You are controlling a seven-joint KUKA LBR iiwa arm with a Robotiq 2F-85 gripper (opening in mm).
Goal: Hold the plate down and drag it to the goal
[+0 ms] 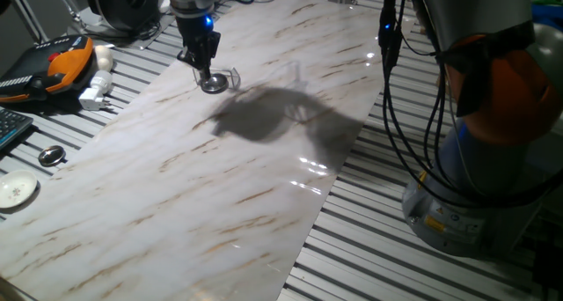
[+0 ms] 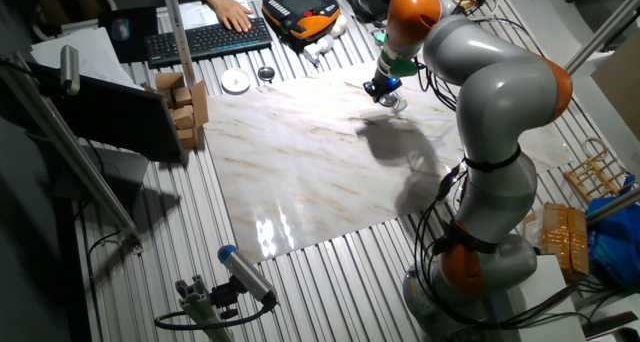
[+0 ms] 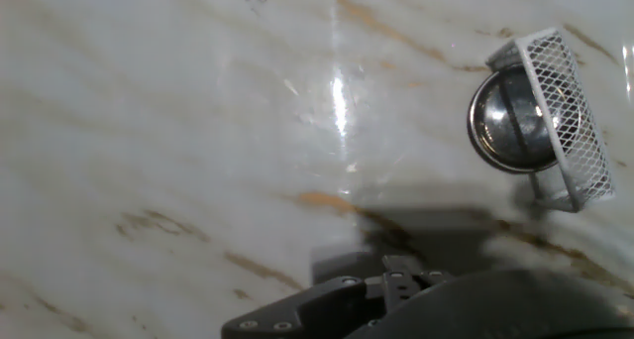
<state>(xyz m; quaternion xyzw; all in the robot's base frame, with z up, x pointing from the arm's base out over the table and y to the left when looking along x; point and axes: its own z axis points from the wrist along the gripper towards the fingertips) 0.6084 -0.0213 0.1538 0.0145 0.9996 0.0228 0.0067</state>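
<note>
A marble-patterned board (image 1: 202, 195) is lying across a slatted metal table (image 1: 396, 257), filling most of the fixed views. The grey and orange arm (image 2: 490, 92) is standing at the table's edge and bending over the board, casting a dark shadow (image 1: 264, 116) on the marble.

Beyond the board's far edge, a keyboard (image 2: 205, 37) is sitting with a person's hand (image 2: 232, 17) resting on it. An orange and black handset (image 1: 62, 68) is lying next to the keyboard, with a white plug (image 1: 97, 94) just beside it. A flat white disc (image 1: 16, 192) and a smaller dark-centred disc (image 1: 51, 156) are lying on the slats just off the board's corner, well apart from the arm.

The gripper (image 1: 204, 70) is pointing down at the board near its far edge, its tip well clear of the plate (image 1: 214, 84). The fingers are pressed together.

The plate is sitting on the marble under the gripper. In the hand view it is showing as a shiny round dish (image 3: 515, 121) at the right edge. The goal (image 3: 565, 111) is wrapping around the plate's side there, its walls showing a fine mesh pattern, and the plate is lying against it. In one fixed view the goal (image 1: 231, 76) is appearing as a faint clear outline just beside the plate.
</note>
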